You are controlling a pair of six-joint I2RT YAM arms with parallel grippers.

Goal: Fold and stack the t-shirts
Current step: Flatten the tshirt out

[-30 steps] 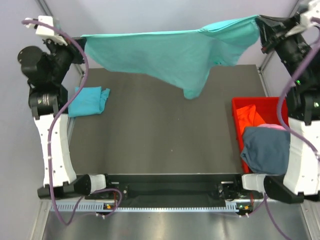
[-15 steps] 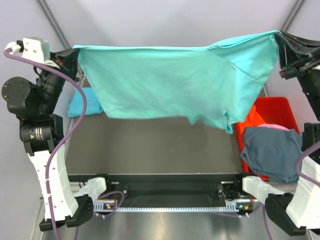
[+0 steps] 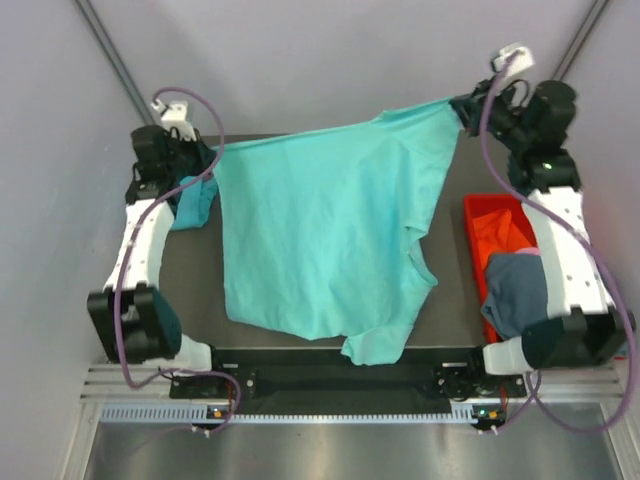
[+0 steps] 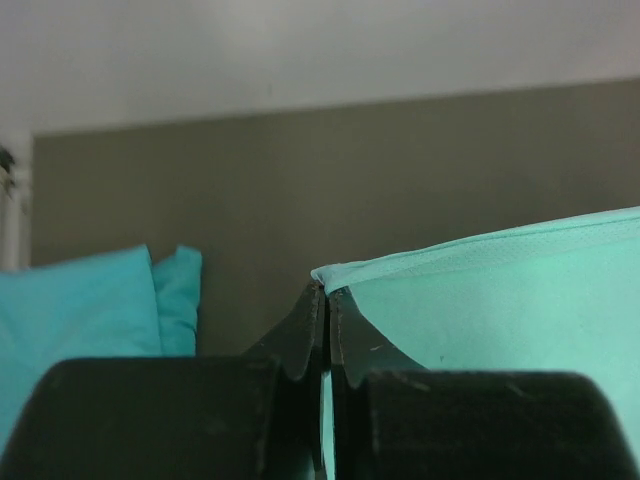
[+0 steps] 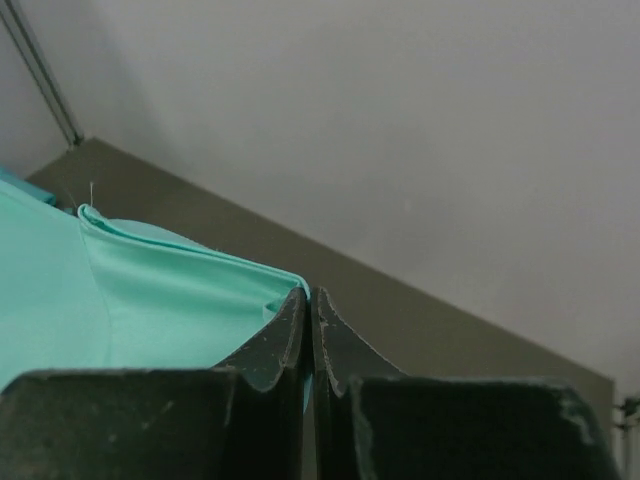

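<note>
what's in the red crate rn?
In the red crate: orange cloth at the far end, a grey-blue shirt heaped over the near end. That shirt and the right arm hide the rest.

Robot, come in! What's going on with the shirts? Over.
Left gripper shut on mint-teal shirt, far corner. Right gripper shut on the other. Shirt spread down over table. Cyan shirt beside it, left; red crate right.
</note>
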